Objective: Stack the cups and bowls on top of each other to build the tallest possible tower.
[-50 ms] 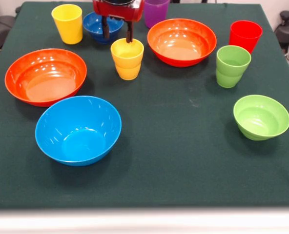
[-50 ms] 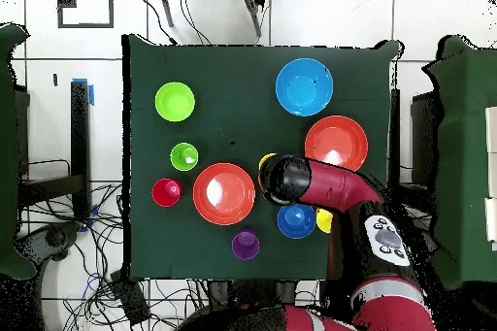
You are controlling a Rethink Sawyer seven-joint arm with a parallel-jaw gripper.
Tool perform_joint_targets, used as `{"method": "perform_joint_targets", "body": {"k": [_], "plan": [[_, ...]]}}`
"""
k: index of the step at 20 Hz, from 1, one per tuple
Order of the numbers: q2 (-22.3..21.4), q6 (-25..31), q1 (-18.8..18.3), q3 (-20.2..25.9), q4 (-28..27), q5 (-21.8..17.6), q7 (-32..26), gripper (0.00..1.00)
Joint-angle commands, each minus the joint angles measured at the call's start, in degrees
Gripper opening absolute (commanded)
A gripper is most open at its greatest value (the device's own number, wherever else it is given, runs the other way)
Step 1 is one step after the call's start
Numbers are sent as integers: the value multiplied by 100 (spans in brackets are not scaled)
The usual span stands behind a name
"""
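In the front view, a cup (image 1: 67,23), a small bowl (image 1: 96,24), a second cup (image 1: 155,10) and a large bowl (image 1: 182,41) are standing along the table's (image 1: 174,161) far edge, left to right. My pincer (image 1: 117,36) is hanging over a third cup (image 1: 127,58). A fourth cup (image 1: 245,34), a fifth cup (image 1: 232,66) and a second small bowl (image 1: 261,117) are lining the right edge, far to near. A second large bowl (image 1: 45,76) is sitting by the left edge, a third large bowl (image 1: 78,129) just before it.

Legible text, labels, brands, numbers, signs: none. The cups, the bowls and the green table cover (image 1: 183,161) carry no print. A pale oval patch (image 2: 388,240) on the red arm (image 2: 335,186) bears dark marks, too small to read.
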Motion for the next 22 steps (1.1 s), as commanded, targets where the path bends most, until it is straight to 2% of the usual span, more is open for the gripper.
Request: {"method": "perform_joint_targets", "body": {"k": [1,3,8,16,22], "plan": [[3,580,183,589,-361,168,326,100],[-70,590,194,650,-452,134,219,100],[25,843,428,659,-1178,-109,-122,100],[176,1915,638,735,-2105,-28,-243,100],[541,2733,793,847,-3067,-52,-288,100]]}}
